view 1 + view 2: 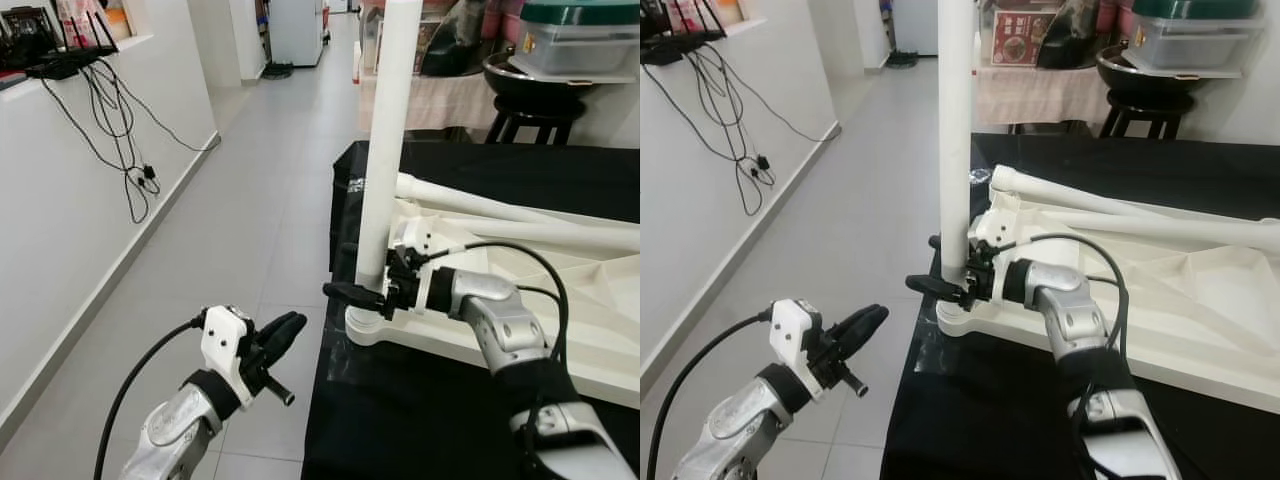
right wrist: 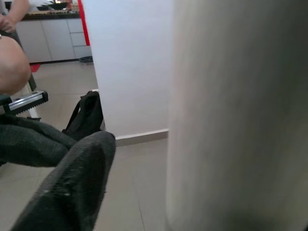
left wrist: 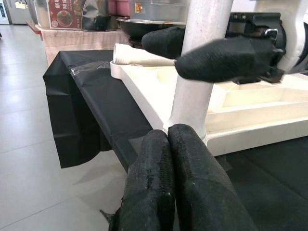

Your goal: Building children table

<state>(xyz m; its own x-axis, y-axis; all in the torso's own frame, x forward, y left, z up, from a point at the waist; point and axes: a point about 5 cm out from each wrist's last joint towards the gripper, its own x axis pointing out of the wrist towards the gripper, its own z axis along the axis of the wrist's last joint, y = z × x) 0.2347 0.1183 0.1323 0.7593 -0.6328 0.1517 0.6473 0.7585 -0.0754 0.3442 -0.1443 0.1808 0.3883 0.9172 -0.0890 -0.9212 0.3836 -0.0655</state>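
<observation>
The white children's table (image 1: 570, 330) lies upside down on a black cloth (image 1: 400, 420). One white leg (image 1: 385, 150) stands upright in its near-left corner socket (image 1: 365, 322). Two more legs (image 1: 500, 205) lie across the underside. My right gripper (image 1: 925, 263) is at the standing leg's base, one finger in front and one behind. It is open, with a gap showing between a finger (image 2: 72, 187) and the leg (image 2: 236, 115). My left gripper (image 1: 290, 325) is shut on nothing. It hovers over the floor, left of and below the table corner, pointing at the leg (image 3: 197, 96).
Grey tiled floor (image 1: 240, 230) runs along the left, beside a white wall with hanging cables (image 1: 125, 150). A black stool (image 1: 530, 110) and a plastic bin (image 1: 580, 40) stand behind the work surface. A black backpack (image 2: 86, 113) and part of a person (image 2: 12, 62) are off to the side.
</observation>
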